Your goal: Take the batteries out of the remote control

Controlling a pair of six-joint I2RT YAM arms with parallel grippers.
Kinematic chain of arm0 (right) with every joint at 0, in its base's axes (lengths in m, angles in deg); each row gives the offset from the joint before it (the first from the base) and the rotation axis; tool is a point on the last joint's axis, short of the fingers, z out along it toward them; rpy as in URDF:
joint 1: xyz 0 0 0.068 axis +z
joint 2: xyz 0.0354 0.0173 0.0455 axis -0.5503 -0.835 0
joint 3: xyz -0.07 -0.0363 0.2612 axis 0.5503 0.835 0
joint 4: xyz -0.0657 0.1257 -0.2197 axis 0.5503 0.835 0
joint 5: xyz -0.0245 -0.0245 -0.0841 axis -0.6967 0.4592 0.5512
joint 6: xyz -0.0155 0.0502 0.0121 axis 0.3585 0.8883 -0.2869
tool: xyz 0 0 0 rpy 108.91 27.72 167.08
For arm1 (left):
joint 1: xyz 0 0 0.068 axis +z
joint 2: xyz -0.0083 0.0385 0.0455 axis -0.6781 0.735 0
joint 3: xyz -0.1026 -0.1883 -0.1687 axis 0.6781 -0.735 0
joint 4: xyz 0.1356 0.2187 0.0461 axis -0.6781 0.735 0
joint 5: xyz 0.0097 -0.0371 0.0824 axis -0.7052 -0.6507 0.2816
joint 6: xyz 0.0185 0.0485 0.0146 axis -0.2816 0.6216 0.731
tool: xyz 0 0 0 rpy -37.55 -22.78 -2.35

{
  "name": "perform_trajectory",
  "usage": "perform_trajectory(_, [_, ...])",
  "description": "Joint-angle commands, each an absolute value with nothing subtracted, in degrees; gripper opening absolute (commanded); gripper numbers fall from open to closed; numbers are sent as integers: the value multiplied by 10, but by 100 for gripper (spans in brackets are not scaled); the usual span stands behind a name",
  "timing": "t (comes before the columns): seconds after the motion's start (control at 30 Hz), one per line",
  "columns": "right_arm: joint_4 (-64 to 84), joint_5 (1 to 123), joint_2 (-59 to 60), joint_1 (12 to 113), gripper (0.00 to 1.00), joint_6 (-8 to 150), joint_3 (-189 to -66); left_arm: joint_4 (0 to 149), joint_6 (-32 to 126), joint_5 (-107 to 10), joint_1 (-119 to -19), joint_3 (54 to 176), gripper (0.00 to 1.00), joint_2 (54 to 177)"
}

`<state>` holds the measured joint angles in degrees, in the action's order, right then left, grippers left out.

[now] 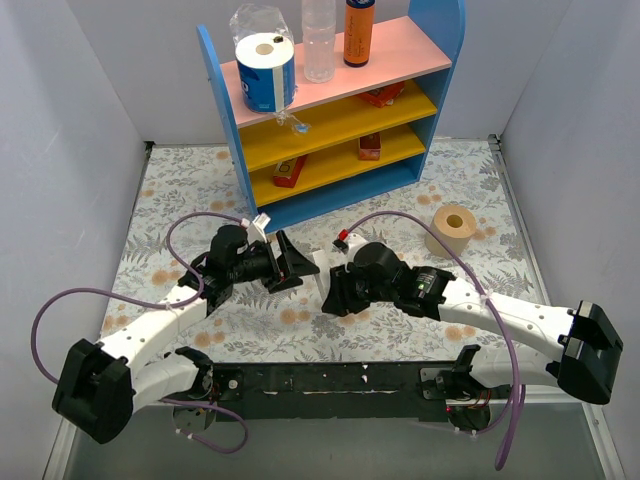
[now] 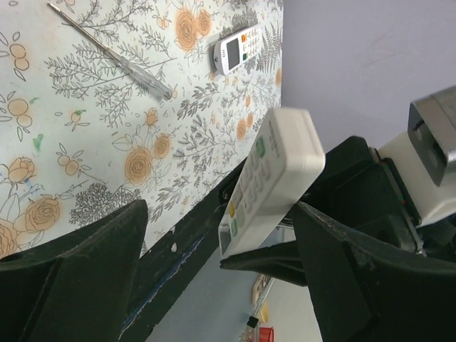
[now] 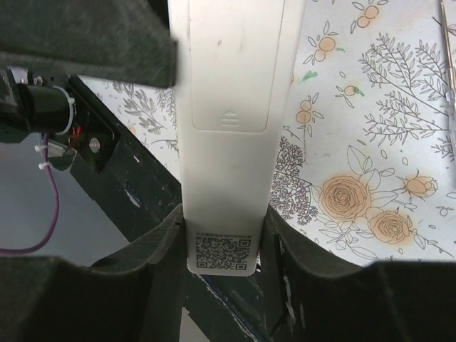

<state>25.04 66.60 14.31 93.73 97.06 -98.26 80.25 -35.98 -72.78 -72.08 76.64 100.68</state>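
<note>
My right gripper (image 3: pixel 224 242) is shut on a white remote control (image 3: pixel 231 85) and holds it above the table, back side up. Its battery cover (image 3: pixel 229 71), marked with an arrow, is closed, so the batteries are hidden. A QR label sits at the gripped end. In the left wrist view the remote (image 2: pixel 274 178) shows its button face, tilted, between my left gripper's (image 2: pixel 217 235) wide-open fingers (image 2: pixel 78 271). In the top view both grippers, left (image 1: pixel 290 262) and right (image 1: pixel 335 290), meet at the table's middle.
A second small white remote (image 2: pixel 239 48) and a thin grey stick (image 2: pixel 110 50) lie on the floral cloth. A blue shelf (image 1: pixel 225 110) with bottles and a paper roll stands at the back. A tape roll (image 1: pixel 452 230) lies at the right.
</note>
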Motion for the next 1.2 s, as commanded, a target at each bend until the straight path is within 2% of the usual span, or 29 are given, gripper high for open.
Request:
perform_trajectory(0.0, [240, 716, 149, 939, 1, 1032, -997, 773, -368, -751, -722, 740, 84, 968])
perform_trajectory(0.17, [257, 743, 150, 937, 1, 1107, -1010, 773, -370, -753, -723, 707, 86, 904])
perform_trajectory(0.33, [218, 714, 146, 937, 1, 1107, -989, 771, -383, -740, -723, 697, 88, 879])
perform_trajectory(0.5, [151, 671, 164, 938, 1, 1123, -956, 738, -383, -741, -730, 714, 84, 930])
perform_trajectory(0.9, [139, 670, 158, 937, 1, 1120, -952, 701, -392, -697, -807, 745, 76, 1016])
perform_trajectory(1.0, [134, 664, 158, 938, 1, 1117, -953, 706, -390, -676, -822, 750, 63, 1028])
perform_trajectory(1.03, [132, 662, 163, 939, 1, 1116, -947, 708, -385, -674, -826, 751, 53, 1031])
perform_trajectory(1.1, [125, 658, 171, 939, 2, 1107, -943, 715, -382, -673, -828, 755, 38, 1033])
perform_trajectory(1.13, [124, 658, 180, 938, 4, 1099, -940, 720, -380, -673, -829, 755, 29, 1033])
perform_trajectory(1.17, [124, 664, 184, 938, 13, 1088, -938, 733, -377, -666, -829, 755, 3, 1032])
